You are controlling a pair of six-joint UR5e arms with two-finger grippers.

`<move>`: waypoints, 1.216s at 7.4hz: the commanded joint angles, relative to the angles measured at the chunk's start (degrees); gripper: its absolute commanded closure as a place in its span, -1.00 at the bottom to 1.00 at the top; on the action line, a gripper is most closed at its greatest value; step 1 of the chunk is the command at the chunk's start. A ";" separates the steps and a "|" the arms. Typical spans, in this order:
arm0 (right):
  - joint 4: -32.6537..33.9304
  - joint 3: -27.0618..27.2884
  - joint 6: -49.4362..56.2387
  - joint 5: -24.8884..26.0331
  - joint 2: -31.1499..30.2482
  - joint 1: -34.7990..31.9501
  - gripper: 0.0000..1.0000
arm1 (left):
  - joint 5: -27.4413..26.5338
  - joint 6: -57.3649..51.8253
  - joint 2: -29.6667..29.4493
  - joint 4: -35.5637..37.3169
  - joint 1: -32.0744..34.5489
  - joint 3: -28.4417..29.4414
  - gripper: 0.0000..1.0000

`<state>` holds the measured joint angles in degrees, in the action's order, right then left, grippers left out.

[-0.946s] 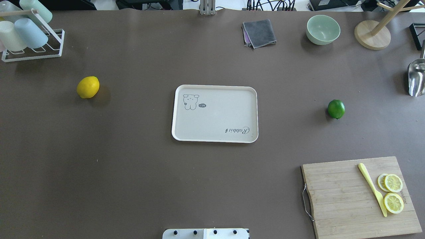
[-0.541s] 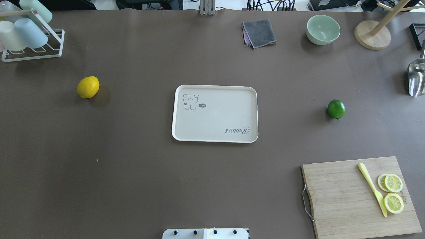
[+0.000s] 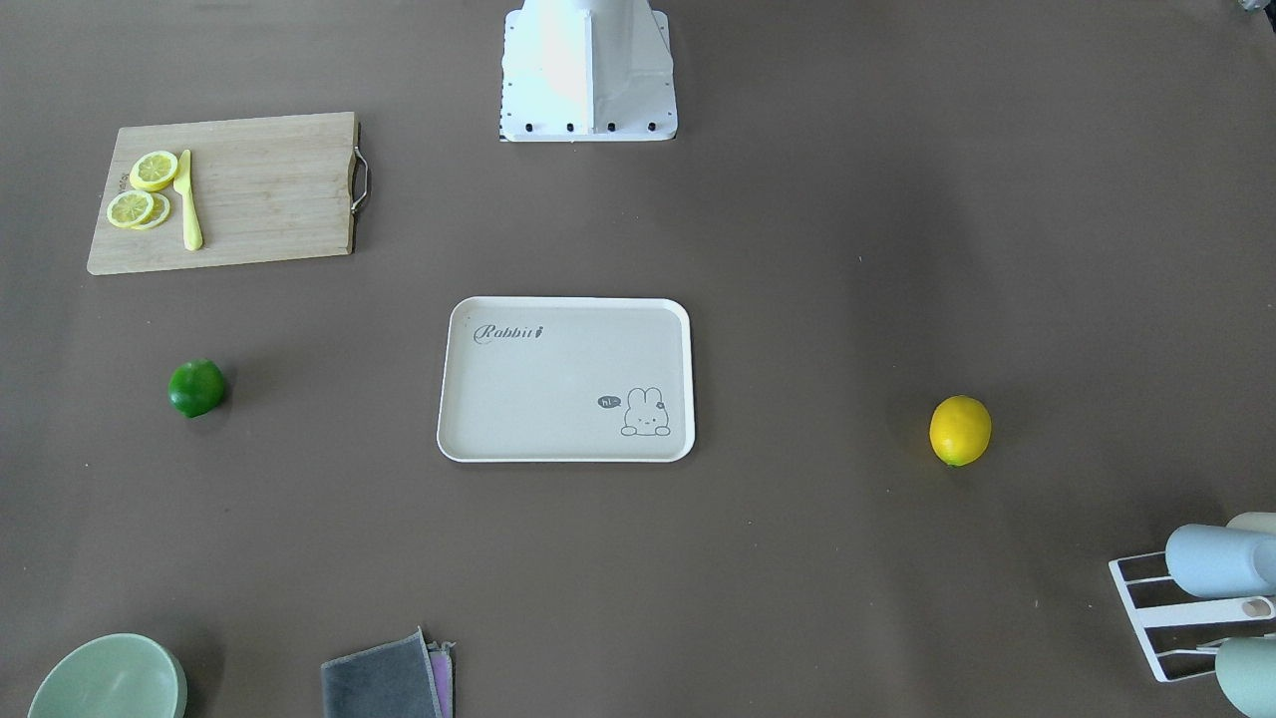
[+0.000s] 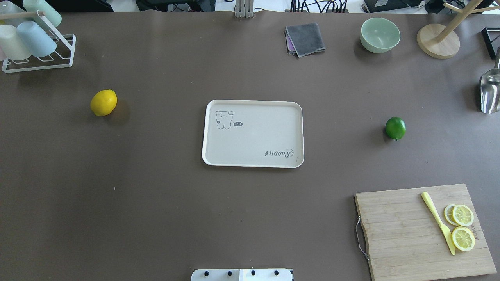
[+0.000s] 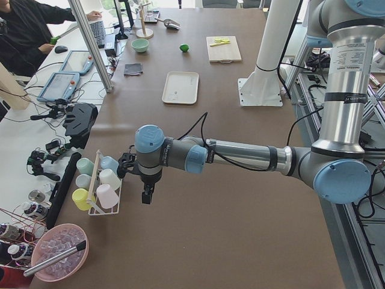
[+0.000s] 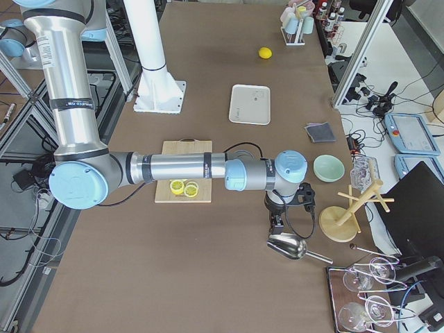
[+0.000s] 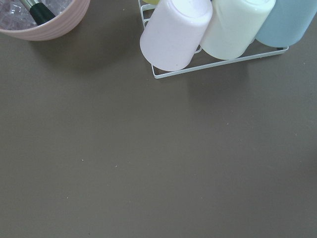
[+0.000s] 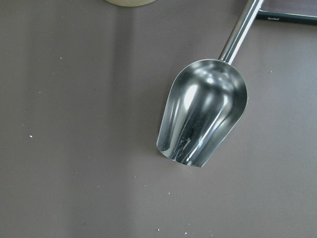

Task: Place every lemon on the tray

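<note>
The bright yellow lemon (image 4: 103,102) lies on the brown table left of the tray; it also shows in the front view (image 3: 960,430). The dark green lemon (image 4: 395,128) lies right of the tray, also in the front view (image 3: 196,388). The cream tray (image 4: 254,136) with the rabbit drawing sits at the table's middle with nothing on it. My left gripper (image 5: 146,192) shows only in the exterior left view, beside the cup rack, far from the lemons. My right gripper (image 6: 276,223) shows only in the exterior right view, above the metal scoop. I cannot tell whether either is open or shut.
A wooden cutting board (image 4: 406,234) with lemon slices (image 4: 463,226) and a yellow knife (image 4: 437,220) lies at the near right. A green bowl (image 4: 380,35), grey cloth (image 4: 305,39), wooden stand (image 4: 437,41) and metal scoop (image 4: 490,91) lie far right. A cup rack (image 4: 35,43) stands far left.
</note>
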<state>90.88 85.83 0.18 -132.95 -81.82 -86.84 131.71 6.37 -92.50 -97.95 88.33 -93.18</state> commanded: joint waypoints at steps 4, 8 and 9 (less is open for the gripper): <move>-0.71 0.13 0.00 -0.38 0.08 0.00 -1.00 | 0.57 0.13 -0.93 -0.40 -0.18 -1.22 -0.96; -0.71 0.13 -0.18 -0.56 0.52 0.00 -1.00 | 0.30 0.13 -0.22 -3.21 -0.26 0.01 -0.96; -0.71 0.13 -0.18 -0.56 0.52 0.00 -1.00 | 0.39 0.22 -0.22 -3.22 -0.26 0.01 -0.96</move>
<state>90.18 85.95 0.01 -133.49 -81.33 -86.84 132.02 6.48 -92.76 -100.64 88.08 -93.39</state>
